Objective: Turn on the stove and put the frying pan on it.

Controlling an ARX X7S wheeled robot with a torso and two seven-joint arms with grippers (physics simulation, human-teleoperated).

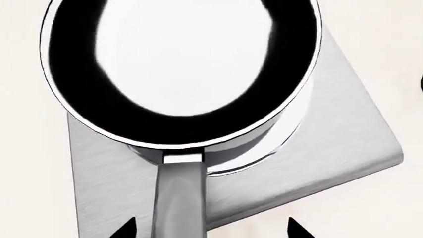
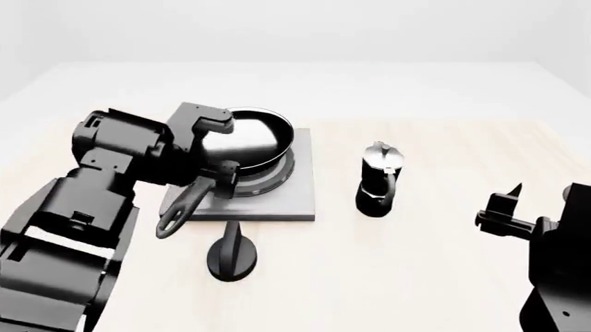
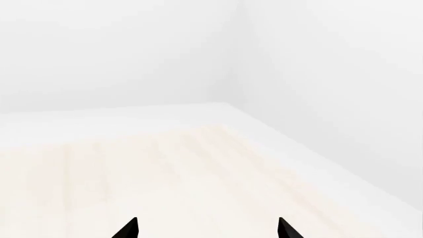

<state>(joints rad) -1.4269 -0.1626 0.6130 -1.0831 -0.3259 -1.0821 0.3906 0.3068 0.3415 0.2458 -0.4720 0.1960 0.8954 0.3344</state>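
The frying pan (image 1: 178, 59), black with a pale shiny inside, sits over the round burner of the grey stove (image 1: 343, 124). Its long grey handle (image 1: 178, 198) runs back between the black fingertips of my left gripper (image 1: 210, 229). Those tips stand wide apart and clear of the handle on both sides, so the gripper is open. In the head view the pan (image 2: 249, 138) is on the stove plate (image 2: 295, 200), with the left gripper (image 2: 221, 173) above the handle's root. The black knob (image 2: 231, 252) stands in front of the stove. My right gripper (image 2: 517, 207) is open at the far right.
A tall black moka pot (image 2: 380, 180) stands on the pale wooden table (image 2: 434, 277) to the right of the stove. The right wrist view shows only bare tabletop (image 3: 165, 168), its far edge and white walls beyond my open right gripper (image 3: 208, 229).
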